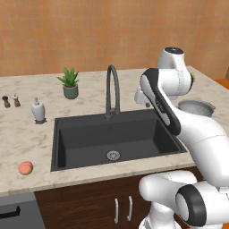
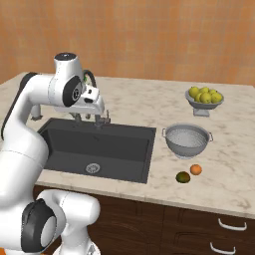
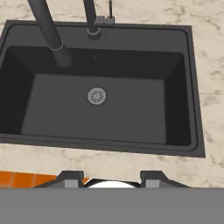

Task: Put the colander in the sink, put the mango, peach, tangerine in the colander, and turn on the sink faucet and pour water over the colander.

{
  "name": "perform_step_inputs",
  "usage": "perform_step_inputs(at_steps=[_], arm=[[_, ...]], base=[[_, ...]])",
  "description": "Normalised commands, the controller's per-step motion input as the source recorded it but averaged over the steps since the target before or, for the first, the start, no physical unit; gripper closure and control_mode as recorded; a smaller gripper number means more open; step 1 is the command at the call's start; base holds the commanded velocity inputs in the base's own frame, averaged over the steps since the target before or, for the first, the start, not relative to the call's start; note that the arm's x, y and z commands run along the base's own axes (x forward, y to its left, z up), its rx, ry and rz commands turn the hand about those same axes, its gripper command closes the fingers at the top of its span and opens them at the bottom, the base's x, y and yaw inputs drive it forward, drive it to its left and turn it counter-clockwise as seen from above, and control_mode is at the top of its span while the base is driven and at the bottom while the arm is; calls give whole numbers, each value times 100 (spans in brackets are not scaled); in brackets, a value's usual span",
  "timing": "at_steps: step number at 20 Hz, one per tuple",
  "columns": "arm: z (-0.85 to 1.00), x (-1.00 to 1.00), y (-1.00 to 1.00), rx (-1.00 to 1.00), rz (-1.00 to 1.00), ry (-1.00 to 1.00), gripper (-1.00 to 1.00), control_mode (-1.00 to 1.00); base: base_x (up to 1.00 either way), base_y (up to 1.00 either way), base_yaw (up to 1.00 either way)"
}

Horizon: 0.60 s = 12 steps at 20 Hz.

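Rendered kitchen bench (image 1: 27, 134) in pale marble, with a black sink (image 1: 71, 138) sunk into its middle.

Near the bench's front left corner, in the left base view: the peach (image 1: 26, 167), alone, well apart from the other fruit. Behind the sink's back edge: the sink faucet (image 1: 112, 89), dark and arched. Sink basin bare but for its steel drain (image 3: 96, 96).

Above the sink, toward its front edge: the gripper (image 2: 89, 118), hanging free and holding nothing; jaws part-open as far as can be judged, only their tips visible in the hand view.

Right of the sink, on the bench: the colander (image 2: 187, 140), upright. Just in front of it, near the bench's front edge: the mango (image 2: 183, 177) and the tangerine (image 2: 196, 169), side by side. Further back, a bowl of yellow-green fruit (image 2: 203, 98).

Step in hand, judged: fetching the colander. Best done by swinging right, widening the jaws, gripping the flared rim, lifting clear of the sink's lip, and setting it down under the spout.
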Motion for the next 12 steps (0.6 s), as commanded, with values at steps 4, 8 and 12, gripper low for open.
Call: perform_step_inputs(at_steps=[4,8,12], arm=[[-6,-11,-3,0,0,-2,-100,-100],[-2,-6,-20,0,0,-5,-100,-100],[-9,-18,-50,-6,0,-8,-100,-100]], base=[[0,0,0],[0,0,0],[0,0,0]])
